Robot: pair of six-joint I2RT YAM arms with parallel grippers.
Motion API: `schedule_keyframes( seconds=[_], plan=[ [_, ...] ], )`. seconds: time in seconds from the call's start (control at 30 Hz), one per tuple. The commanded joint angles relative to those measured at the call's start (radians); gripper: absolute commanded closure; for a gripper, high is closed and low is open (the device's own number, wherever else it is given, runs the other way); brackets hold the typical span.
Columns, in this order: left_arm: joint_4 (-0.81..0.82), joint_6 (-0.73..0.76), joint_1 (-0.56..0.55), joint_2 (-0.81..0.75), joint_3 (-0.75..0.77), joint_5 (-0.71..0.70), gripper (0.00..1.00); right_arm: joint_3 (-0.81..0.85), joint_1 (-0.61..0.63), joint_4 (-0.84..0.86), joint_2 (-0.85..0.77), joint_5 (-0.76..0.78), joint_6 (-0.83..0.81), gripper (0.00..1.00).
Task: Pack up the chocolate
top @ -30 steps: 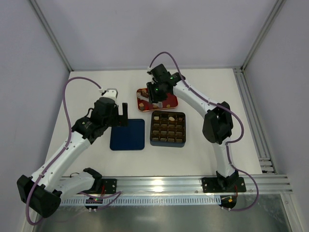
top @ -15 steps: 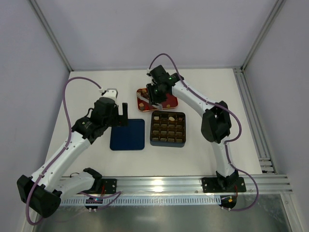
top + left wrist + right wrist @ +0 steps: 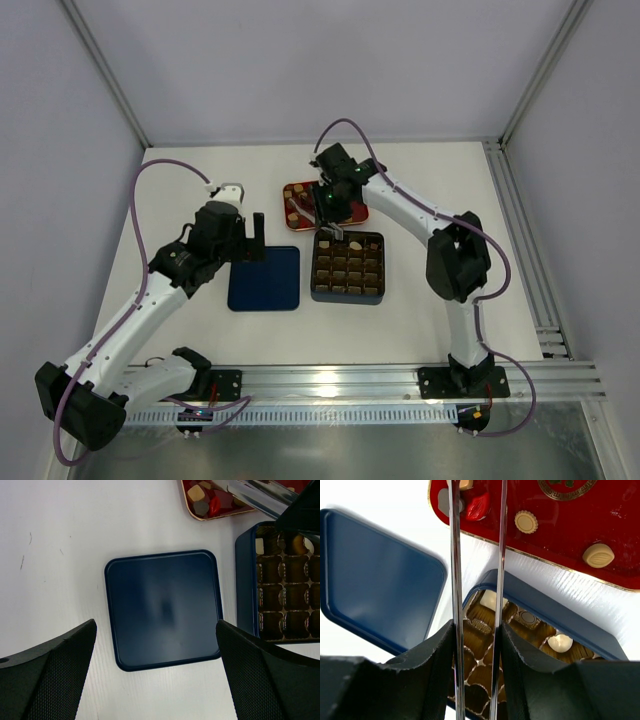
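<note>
Hovering between the red tray [image 3: 620, 535] and the box [image 3: 545, 600], the right gripper [image 3: 477, 495] keeps a narrow gap; its jaws pinch a pair of metal tongs. Chocolate [image 3: 526, 521] lies on the tray, a few pieces in the box. The left gripper [image 3: 156, 645] has its jaws spread above the blue lid [image 3: 162, 590] on the table [image 3: 60, 540]

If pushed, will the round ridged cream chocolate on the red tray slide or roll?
The round chocolate lies flat like a low disc, so it would probably slide, not roll. The red tray looks glossy, so it may skid easily. Its ridged edge might help a grip.
</note>
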Motion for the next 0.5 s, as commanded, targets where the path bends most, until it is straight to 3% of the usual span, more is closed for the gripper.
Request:
schedule_keyframes(
  seconds=[0.0, 0.27, 0.47],
  plan=[
    [0.007, 0.001, -0.003, -0.010, 0.013, 0.008, 0.00, -0.027, 0.005, 0.040, -0.105, 0.001, -0.006, 0.59],
    [0.007, -0.001, -0.001, -0.010, 0.013, 0.011, 0.00, -0.047, -0.001, 0.052, -0.134, 0.036, 0.007, 0.58],
    [0.009, -0.001, -0.003, -0.011, 0.015, 0.011, 0.00, 0.030, -0.007, 0.046, -0.099, 0.028, 0.037, 0.58]
  ],
)
